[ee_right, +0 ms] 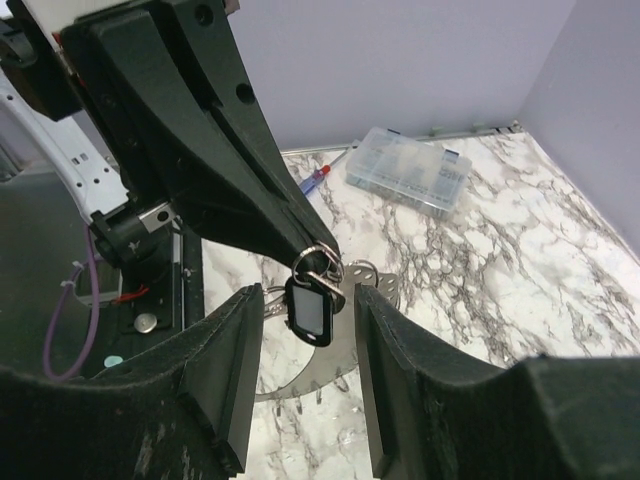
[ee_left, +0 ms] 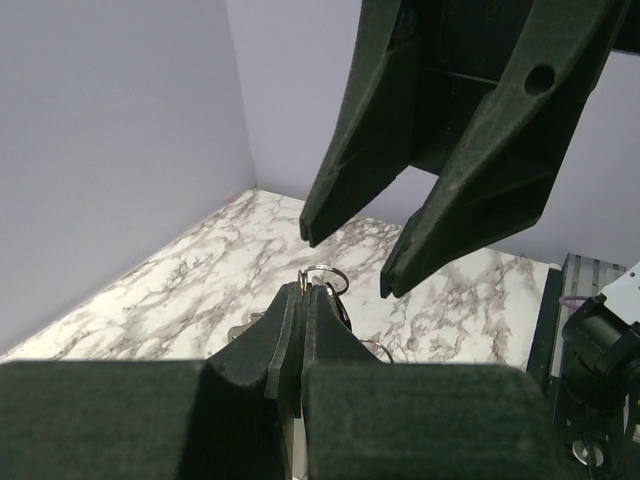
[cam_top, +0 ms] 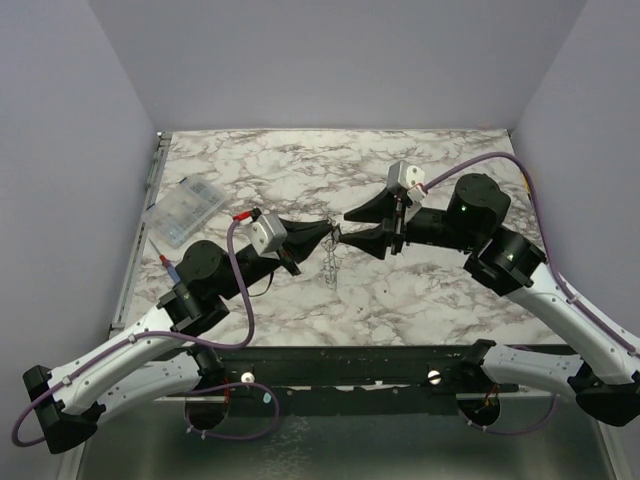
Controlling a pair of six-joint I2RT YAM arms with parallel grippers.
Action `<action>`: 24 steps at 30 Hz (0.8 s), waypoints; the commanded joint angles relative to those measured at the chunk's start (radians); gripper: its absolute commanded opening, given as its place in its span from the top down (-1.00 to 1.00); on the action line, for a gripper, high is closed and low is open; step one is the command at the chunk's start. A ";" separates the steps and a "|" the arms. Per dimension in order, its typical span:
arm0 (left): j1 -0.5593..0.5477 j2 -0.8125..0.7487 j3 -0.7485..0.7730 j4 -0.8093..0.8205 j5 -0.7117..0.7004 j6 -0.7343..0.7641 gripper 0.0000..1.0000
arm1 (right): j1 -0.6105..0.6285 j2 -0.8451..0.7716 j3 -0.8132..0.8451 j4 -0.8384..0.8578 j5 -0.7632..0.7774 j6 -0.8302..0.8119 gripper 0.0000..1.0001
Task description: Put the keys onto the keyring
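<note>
Left gripper [cam_top: 328,233] is clamped tight on a small split ring [ee_right: 318,257]; the dark key [ee_right: 310,312] dangles from it between the right gripper's [cam_top: 343,227] spread fingers, above the marble table [cam_top: 440,300]

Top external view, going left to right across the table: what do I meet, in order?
clear plastic box → left gripper, shut on a small ring → right gripper, fingers open. The arm bodies are left out.
</note>
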 commanded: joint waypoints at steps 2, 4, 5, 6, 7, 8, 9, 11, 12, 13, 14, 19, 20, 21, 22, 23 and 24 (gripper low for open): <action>-0.004 0.032 0.017 0.047 -0.025 -0.022 1.00 | 0.003 0.063 0.073 -0.043 -0.018 0.037 0.02; -0.004 0.046 0.022 0.049 -0.023 -0.022 1.00 | 0.003 0.076 0.080 -0.046 -0.014 0.044 0.03; -0.004 0.051 0.022 0.052 -0.023 -0.022 1.00 | 0.003 0.080 0.082 -0.048 -0.012 0.046 0.05; -0.005 0.054 0.024 0.056 -0.023 -0.023 1.00 | 0.003 0.083 0.084 -0.048 -0.012 0.045 0.08; -0.004 0.056 0.023 0.061 -0.023 -0.022 1.00 | 0.003 0.085 0.084 -0.051 -0.008 0.044 0.11; -0.004 0.056 0.023 0.065 -0.024 -0.021 1.00 | 0.003 0.085 0.084 -0.054 -0.002 0.041 0.13; -0.004 0.056 0.021 0.067 -0.027 -0.022 1.00 | 0.003 0.085 0.083 -0.058 0.005 0.038 0.14; -0.004 0.053 0.021 0.068 -0.034 -0.023 1.00 | 0.003 0.083 0.081 -0.069 0.024 0.028 0.14; -0.004 0.052 0.022 0.068 -0.036 -0.023 1.00 | 0.003 0.081 0.080 -0.078 0.035 0.023 0.13; -0.004 0.050 0.022 0.068 -0.039 -0.022 1.00 | 0.003 0.080 0.078 -0.085 0.046 0.019 0.13; -0.004 0.049 0.020 0.068 -0.039 -0.022 1.00 | 0.003 0.077 0.076 -0.092 0.055 0.015 0.13; -0.004 0.046 0.022 0.068 -0.039 -0.022 1.00 | 0.003 0.054 0.040 -0.095 0.097 0.013 0.15; -0.005 0.047 0.023 0.068 -0.035 -0.023 1.00 | 0.003 0.050 0.033 -0.090 0.102 0.013 0.21; -0.005 0.046 0.025 0.068 -0.035 -0.023 1.00 | 0.003 0.049 0.029 -0.089 0.104 0.011 0.27; -0.004 0.048 0.025 0.068 -0.034 -0.022 1.00 | 0.003 0.050 0.028 -0.090 0.106 0.009 0.32; -0.004 0.048 0.024 0.068 -0.034 -0.023 1.00 | 0.003 0.051 0.029 -0.091 0.104 0.007 0.41; -0.004 0.049 0.025 0.068 -0.032 -0.044 1.00 | 0.003 0.052 0.030 -0.093 0.100 0.003 0.51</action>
